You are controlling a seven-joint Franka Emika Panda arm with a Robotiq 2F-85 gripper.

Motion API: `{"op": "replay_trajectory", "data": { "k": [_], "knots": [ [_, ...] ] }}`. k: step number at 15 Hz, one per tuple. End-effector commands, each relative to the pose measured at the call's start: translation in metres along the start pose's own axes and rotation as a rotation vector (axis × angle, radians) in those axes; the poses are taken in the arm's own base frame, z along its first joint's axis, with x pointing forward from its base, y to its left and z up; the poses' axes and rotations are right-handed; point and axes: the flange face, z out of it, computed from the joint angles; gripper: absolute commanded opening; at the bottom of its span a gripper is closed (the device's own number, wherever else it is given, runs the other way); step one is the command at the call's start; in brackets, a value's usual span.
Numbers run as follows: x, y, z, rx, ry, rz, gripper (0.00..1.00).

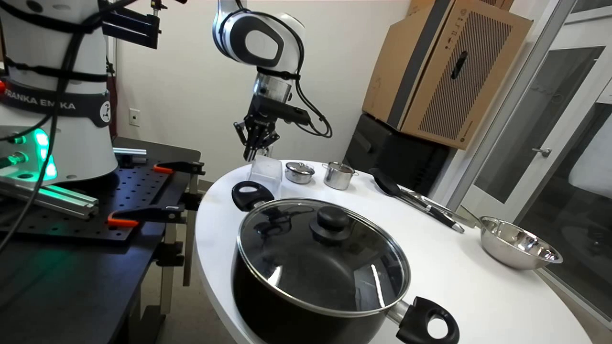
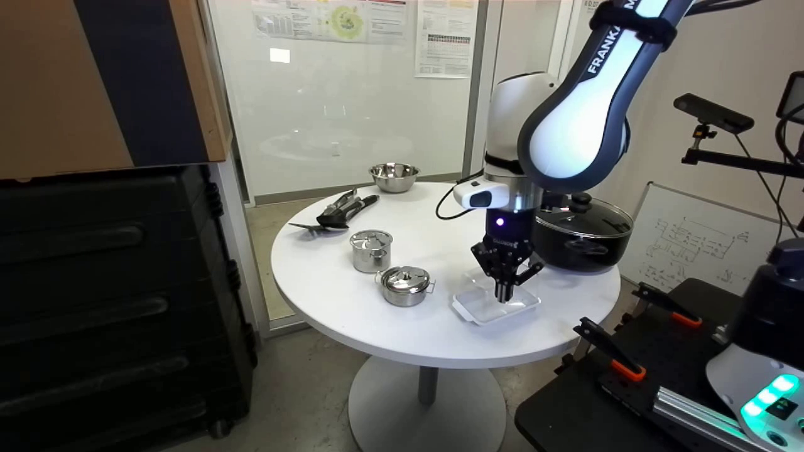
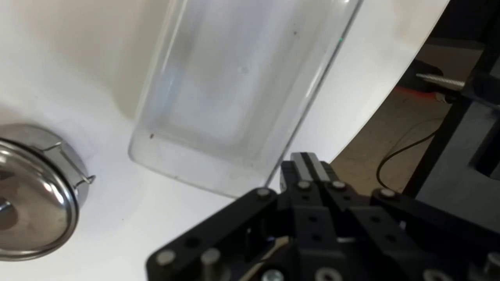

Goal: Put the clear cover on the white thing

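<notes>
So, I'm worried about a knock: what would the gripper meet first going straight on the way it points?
Probably the clear container, near its edge: the gripper points down, close to that edge in the wrist view. Depth is unclear; it might land on the white table beside it.

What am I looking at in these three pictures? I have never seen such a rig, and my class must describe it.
The machine is a jointed white and black robot arm, ending in a black mechanical gripper. Two pictures are taken from outside it; the third is taken from its wrist, looking down past the gripper. On the round white table are a clear rectangular plastic piece, a small round lidded steel pot, a taller steel pot, a shiny steel bowl, some black and metal kitchen utensils, and a large black pot with a glass lid. The gripper is shut near the plastic piece, with nothing visible between its tips, so it appears to hold nothing.
</notes>
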Motion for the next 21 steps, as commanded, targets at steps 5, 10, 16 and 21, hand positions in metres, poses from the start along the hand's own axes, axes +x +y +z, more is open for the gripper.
{"op": "replay_trajectory", "data": {
  "k": [5, 10, 16, 21],
  "knots": [
    [0.003, 0.003, -0.002, -0.038, -0.002, -0.006, 0.00],
    [0.004, -0.010, -0.020, 0.042, 0.084, -0.071, 0.00],
    [-0.012, -0.002, -0.078, -0.128, 0.143, -0.007, 0.00],
    [-0.031, 0.015, -0.108, -0.274, 0.131, 0.131, 0.18]
  ]
}}
